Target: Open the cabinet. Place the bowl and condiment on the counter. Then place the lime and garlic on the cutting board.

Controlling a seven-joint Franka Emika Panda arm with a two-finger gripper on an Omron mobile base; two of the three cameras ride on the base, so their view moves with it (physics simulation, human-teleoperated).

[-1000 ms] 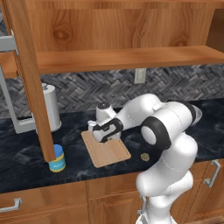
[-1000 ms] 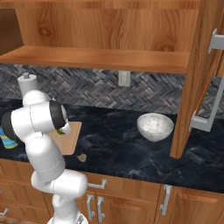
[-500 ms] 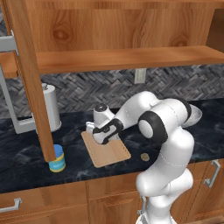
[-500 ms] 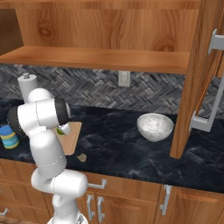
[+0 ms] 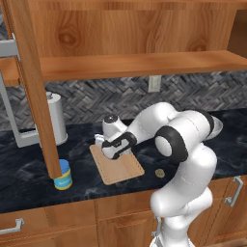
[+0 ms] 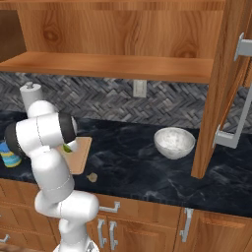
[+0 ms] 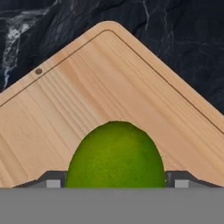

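Observation:
The lime (image 7: 116, 153) sits between my gripper's (image 7: 116, 181) two fingertips, low over the cutting board (image 7: 109, 78). The tips flank it closely on both sides; whether they press it does not show. My gripper (image 5: 109, 147) hangs over the board's (image 5: 119, 168) far left end. A sliver of the lime (image 6: 66, 147) peeks out beside the arm. The garlic (image 5: 159, 172) lies on the counter (image 5: 29, 178) just right of the board. The condiment (image 5: 62, 174) stands on the counter to the left, the bowl (image 6: 174, 142) to the right. The cabinet (image 5: 140, 65) is open, its shelf bare.
The open left door (image 5: 31, 87) reaches down to just above the condiment jar. The right door (image 6: 221, 88) hangs open beside the bowl. A white paper-towel roll (image 5: 57, 118) stands at the back left by the tiled wall.
My hand has eased a little left and lower over the board with the lime between its fingers. The other things have not moved.

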